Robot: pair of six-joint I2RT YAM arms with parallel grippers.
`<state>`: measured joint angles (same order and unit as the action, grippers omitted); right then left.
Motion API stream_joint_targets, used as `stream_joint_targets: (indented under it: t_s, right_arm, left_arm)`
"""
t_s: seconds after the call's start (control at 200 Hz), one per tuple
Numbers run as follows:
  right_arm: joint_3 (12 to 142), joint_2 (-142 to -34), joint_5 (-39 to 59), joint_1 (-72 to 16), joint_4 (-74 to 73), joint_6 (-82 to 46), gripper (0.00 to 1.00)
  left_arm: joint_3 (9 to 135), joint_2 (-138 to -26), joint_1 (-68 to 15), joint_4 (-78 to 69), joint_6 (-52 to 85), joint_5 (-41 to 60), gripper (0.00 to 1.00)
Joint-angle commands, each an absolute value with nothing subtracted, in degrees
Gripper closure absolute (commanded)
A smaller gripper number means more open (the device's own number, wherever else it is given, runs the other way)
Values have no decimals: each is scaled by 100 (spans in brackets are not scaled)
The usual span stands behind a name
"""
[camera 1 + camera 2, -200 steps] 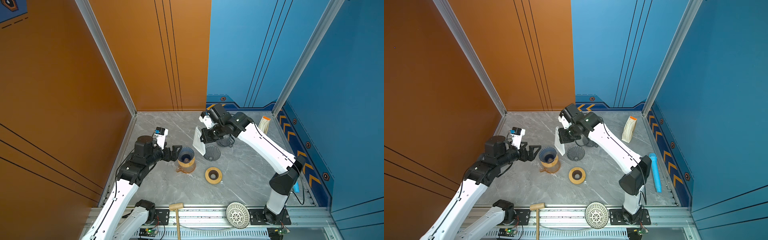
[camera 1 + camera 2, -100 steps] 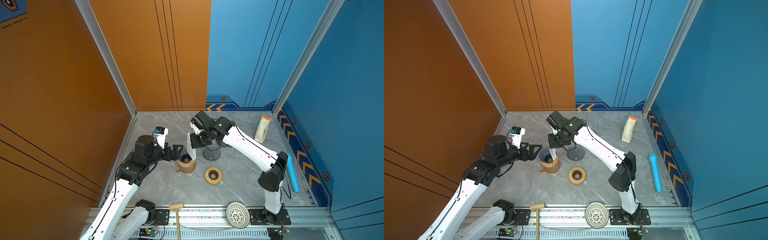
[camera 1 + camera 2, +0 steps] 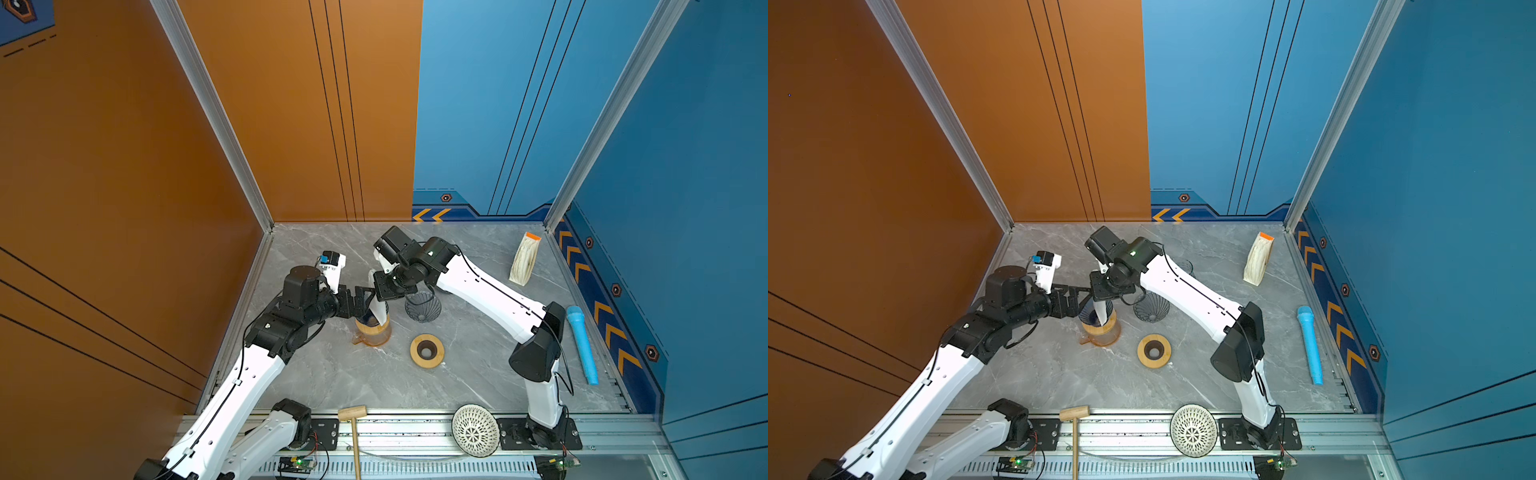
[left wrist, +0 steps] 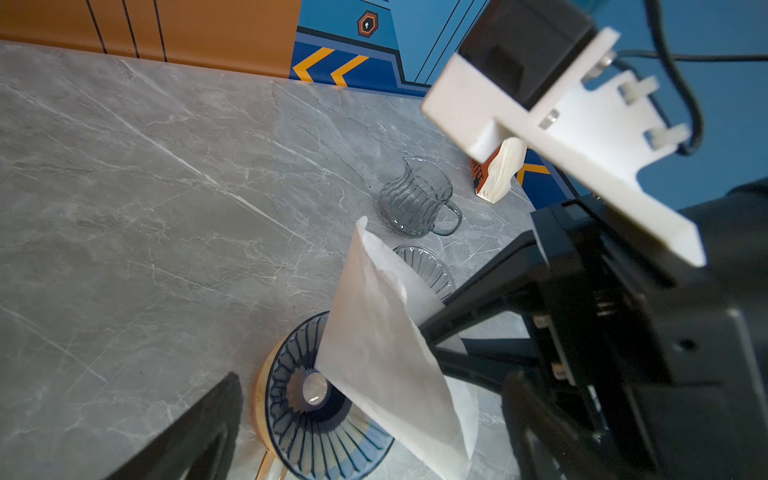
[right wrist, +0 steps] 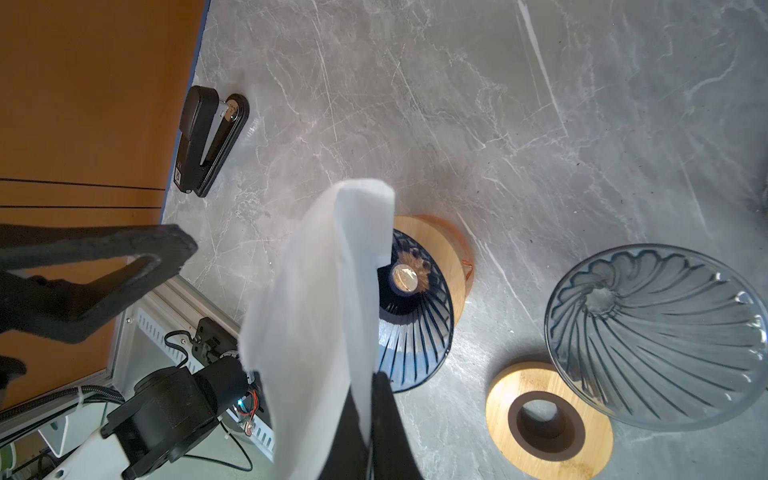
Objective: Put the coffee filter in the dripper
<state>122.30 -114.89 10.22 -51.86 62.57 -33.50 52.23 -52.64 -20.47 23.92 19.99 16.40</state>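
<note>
The dripper [image 3: 368, 321] [image 3: 1089, 316] is a blue ribbed glass cone on a wooden collar, standing on an amber carafe left of centre. My right gripper [image 3: 381, 291] [image 3: 1101, 291] [image 5: 368, 376] is shut on a white paper coffee filter [image 3: 377, 305] [image 3: 1100, 312] [image 5: 316, 299] and holds it tilted, its lower end still above the dripper's mouth [image 5: 415, 328]. In the left wrist view the filter [image 4: 374, 353] lies across the dripper [image 4: 307, 419]. My left gripper [image 3: 360, 298] [image 3: 1077, 300] [image 4: 374, 380] stands open just left of the dripper, its fingers either side of the rim, holding nothing.
A second clear glass dripper [image 3: 422, 306] [image 5: 656, 336] and a wooden ring [image 3: 427, 351] sit right of the carafe. A filter pack [image 3: 524, 259] and blue cylinder [image 3: 582, 345] lie at the right wall. A glass jug [image 4: 415, 199], stapler [image 5: 208, 141], mallet [image 3: 352, 414] and white mesh bowl [image 3: 475, 430] are also present.
My right gripper has carried the filter leftward from beside the clear dripper to over the blue dripper and lowered its end towards it. The left arm has hardly moved.
</note>
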Motion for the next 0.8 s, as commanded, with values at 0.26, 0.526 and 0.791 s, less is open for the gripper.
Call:
stream_joint_targets:
  t_s: [0.26,0.526,0.791]
  right_arm:
    - [12322,-11637,1037,-5224,6385,-3314,100]
    - [12331,-11654,1092,-5238,6372,-3235,100]
    - [12278,-11646,1098,-5233,6381,-3190,100]
  left_arm:
    - [4932,-5433,-2144,2241,1978,1307,2]
    - [4870,-5502,-2153,2486,1696,993,1]
    - [5018,-5496,-2153,2732,1575,871,1]
